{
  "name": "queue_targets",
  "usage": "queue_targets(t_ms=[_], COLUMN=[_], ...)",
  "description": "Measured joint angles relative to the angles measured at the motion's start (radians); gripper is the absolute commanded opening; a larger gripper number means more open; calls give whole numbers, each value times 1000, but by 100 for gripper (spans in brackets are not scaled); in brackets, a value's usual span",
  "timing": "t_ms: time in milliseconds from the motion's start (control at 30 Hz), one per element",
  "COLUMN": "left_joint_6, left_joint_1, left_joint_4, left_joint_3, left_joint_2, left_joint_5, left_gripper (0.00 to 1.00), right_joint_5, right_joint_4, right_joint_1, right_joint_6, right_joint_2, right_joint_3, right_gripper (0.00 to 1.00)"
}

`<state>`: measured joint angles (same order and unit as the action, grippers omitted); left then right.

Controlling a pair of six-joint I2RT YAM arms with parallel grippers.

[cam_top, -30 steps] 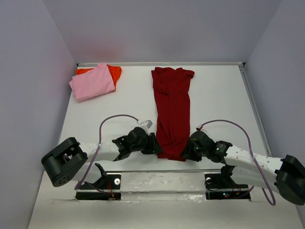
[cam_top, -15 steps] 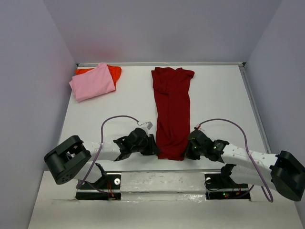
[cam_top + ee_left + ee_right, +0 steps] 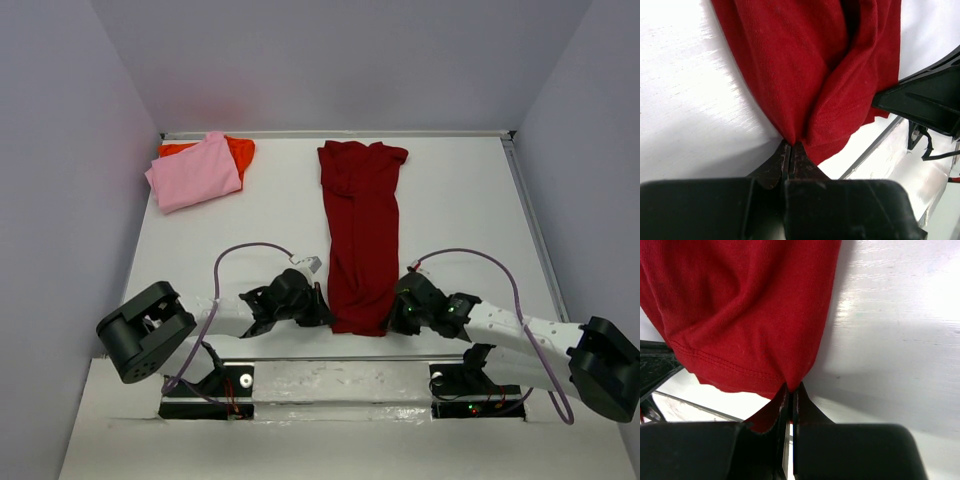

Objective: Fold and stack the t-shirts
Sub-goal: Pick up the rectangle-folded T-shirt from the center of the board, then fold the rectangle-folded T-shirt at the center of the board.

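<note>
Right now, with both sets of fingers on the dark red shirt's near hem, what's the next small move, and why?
Probably raise both corners together and carry them toward the collar. The left fingers and right fingers are each shut on a near corner of the dark red shirt, which lies stretched out flat.

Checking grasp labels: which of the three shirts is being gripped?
The dark red shirt, laid out long in the middle: left fingers and right fingers pinch its near hem corners. The pink shirt and orange shirt sit stacked in the far-left corner, untouched.

Lab test cell: white table, grey walls (plain).
</note>
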<state>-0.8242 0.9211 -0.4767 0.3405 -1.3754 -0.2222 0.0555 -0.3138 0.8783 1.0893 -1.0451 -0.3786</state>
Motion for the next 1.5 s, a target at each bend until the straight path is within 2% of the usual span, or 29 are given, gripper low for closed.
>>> queue_targets(t_ms=[167,333,600,1500], left_joint_6=[11,49,80,108], left_joint_1=[0,0,0,-11], left_joint_4=[33,147,223,366], left_joint_3=[2,47,86,85], left_joint_2=[28,126,187,333], left_joint_5=[-4,26,58,74], left_gripper=[0,0,0,0], right_joint_5=[21,58,104,126], right_joint_4=[-58,-146,-203,-274], right_joint_1=[0,0,0,1], right_joint_6=[-30,-70,-107,-130], right_joint_2=[43,86,90,129], right_joint_3=[-10,-84,-148,-203], right_gripper=[0,0,0,0])
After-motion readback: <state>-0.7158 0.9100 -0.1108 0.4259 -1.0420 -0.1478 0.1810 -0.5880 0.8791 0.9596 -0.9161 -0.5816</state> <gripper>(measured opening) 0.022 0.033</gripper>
